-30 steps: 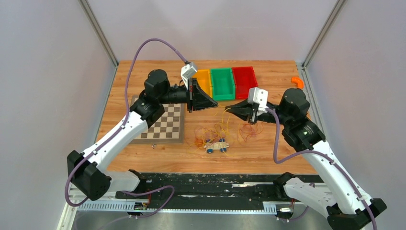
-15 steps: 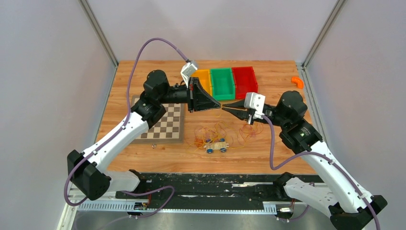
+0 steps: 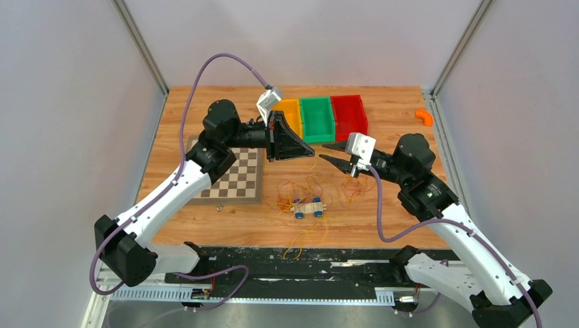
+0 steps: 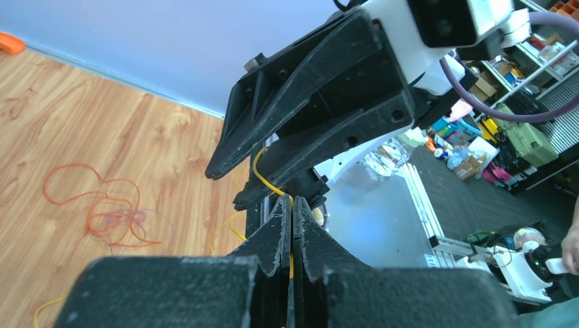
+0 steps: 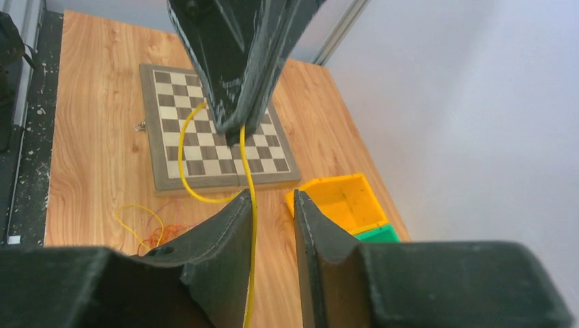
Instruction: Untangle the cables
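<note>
Yellow cable (image 5: 249, 225) hangs from the clenched left end effector (image 4: 292, 205), held high so that it clears the tangle (image 3: 304, 186) on the desk (image 3: 396, 225). We judge the released right end effector (image 5: 270, 201), at the strand, ready to regrasp.

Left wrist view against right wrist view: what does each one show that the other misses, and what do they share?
Only the left wrist view shows the small orange object by the wall and the cluttered room beyond the table. Only the right wrist view shows the chessboard, the yellow bin and the green bin. Both show the left gripper shut on the yellow cable, with the right gripper facing it, jaws apart.
</note>
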